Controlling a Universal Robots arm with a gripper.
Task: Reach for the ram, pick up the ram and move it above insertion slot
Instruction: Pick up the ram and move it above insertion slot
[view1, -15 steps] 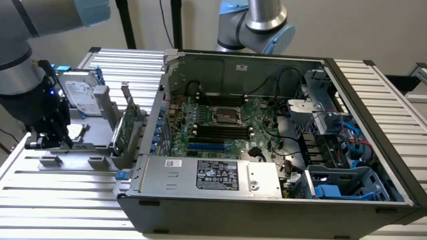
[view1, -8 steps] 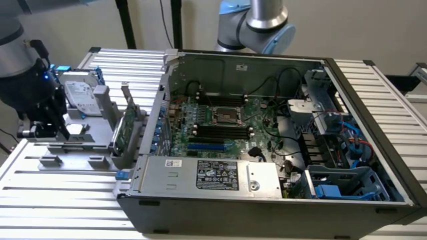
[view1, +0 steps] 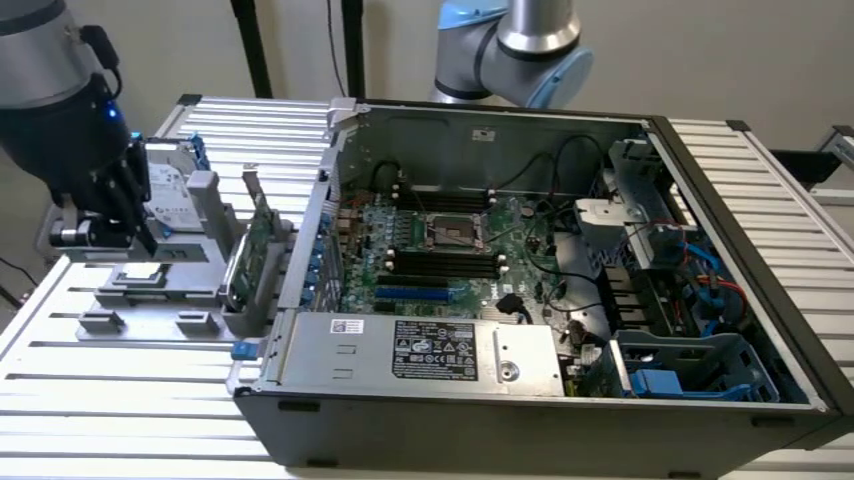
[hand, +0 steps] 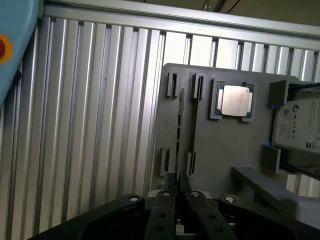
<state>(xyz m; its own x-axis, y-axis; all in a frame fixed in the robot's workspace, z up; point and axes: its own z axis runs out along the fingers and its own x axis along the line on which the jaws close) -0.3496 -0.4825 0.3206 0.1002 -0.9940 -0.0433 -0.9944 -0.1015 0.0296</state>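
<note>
Claw (hand: 177, 177) stood over the grey fixture (hand: 225, 150) (grip: closed). Transfer judged outstanding.

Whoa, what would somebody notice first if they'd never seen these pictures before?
The big open computer case, with its green motherboard inside, takes up the middle and the exterior view's right. On the exterior view's left, the black gripper hangs over a grey holder of spare parts. In the wrist view, a shiny square processor chip sits in that holder.
</note>
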